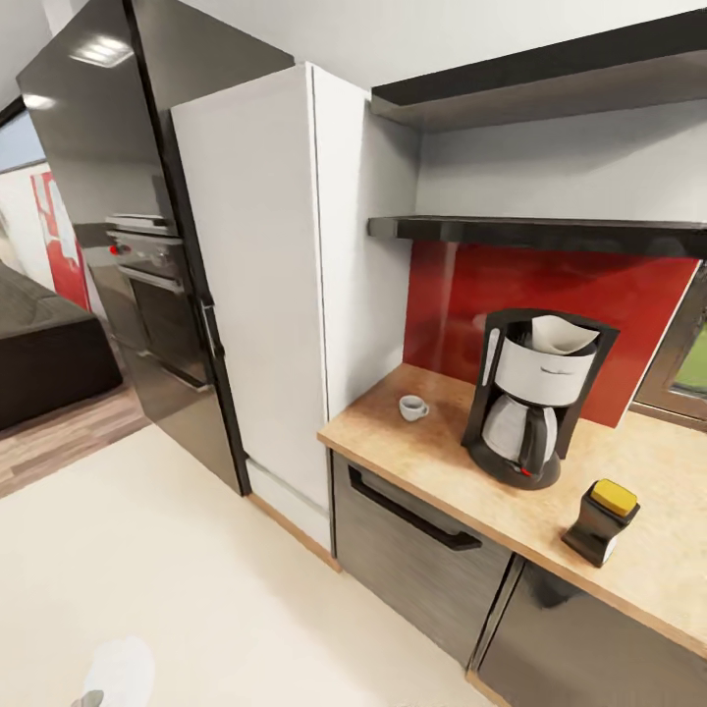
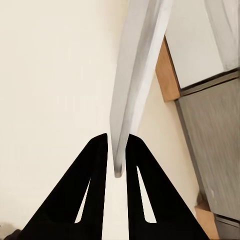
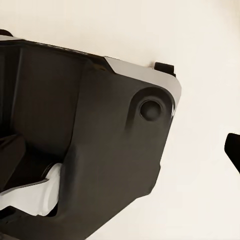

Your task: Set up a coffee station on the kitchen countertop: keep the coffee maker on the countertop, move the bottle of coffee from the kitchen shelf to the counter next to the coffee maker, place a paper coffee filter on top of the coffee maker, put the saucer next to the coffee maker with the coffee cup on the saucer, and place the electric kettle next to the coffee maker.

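The head view takes in the kitchen surface (image 1: 447, 491): the coffee maker (image 1: 535, 398) stands near its back, at about three o'clock in the frame, with the paper coffee filter (image 1: 562, 334) sitting in its top. The coffee cup (image 1: 412, 407) rests directly on the surface at the maker's nine o'clock, well apart from it. The bottle of coffee (image 1: 602, 520) stands at the maker's four o'clock, near the front edge. Above, the kitchen shelf (image 1: 540, 233) runs along the red backsplash (image 1: 550, 295).

The left wrist view adds what the head view lacks: the left claw (image 2: 116, 150) hangs over the pale floor (image 2: 50, 75), its two black fingers (image 2: 92, 190) pinched on the rim of a thin white disc seen edge-on, apparently the saucer (image 2: 137, 65), with grey cabinet fronts (image 2: 215, 145) at the side.

The right wrist view shows dark robot housing (image 3: 95, 140) over the floor; one black finger tip (image 3: 232, 150) of the right claw shows at the edge, and I cannot tell how its fingers stand.
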Available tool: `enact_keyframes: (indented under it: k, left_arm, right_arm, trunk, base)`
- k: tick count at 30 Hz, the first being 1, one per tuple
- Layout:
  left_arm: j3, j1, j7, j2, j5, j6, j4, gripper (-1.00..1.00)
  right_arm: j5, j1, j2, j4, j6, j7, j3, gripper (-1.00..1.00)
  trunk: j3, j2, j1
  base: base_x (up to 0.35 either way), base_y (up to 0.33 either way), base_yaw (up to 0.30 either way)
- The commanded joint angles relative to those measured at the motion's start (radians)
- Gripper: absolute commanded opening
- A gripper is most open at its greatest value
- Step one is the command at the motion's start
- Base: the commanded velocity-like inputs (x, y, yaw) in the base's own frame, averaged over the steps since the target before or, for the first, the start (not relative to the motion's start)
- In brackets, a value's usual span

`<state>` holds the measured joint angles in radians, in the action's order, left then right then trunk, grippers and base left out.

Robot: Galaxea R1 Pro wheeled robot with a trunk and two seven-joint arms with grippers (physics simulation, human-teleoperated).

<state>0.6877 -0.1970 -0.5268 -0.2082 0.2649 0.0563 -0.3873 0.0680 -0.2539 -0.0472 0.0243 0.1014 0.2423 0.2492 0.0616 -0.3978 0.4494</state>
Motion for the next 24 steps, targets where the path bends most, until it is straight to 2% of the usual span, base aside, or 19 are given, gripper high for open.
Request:
enact_keyframes:
  k: [1,13,24]
  left_arm:
    - [0.004,-0.001,-0.004,0.000,0.005,0.005,0.001,-1.00]
    - [0.004,-0.001,-0.004,0.001,0.005,0.005,0.001,-1.00]
    - [0.004,-0.001,-0.004,0.001,0.005,0.004,0.001,-1.00]
  right_arm:
    - [0.007,-0.001,0.000,0.002,0.006,0.003,0.007,1.00]
    - [0.007,-0.001,0.000,0.002,0.007,0.000,0.008,1.00]
    - [0.007,-0.001,-0.001,0.002,0.008,-0.003,0.007,1.00]
  trunk:
    - [0.002,-0.002,0.001]
    - [0.002,-0.002,0.001]
    - [-0.001,-0.002,0.001]
  base:
    - [0.000,0.276,-0.300]
    - [0.000,0.291,-0.300]
    - [0.000,0.026,-0.290]
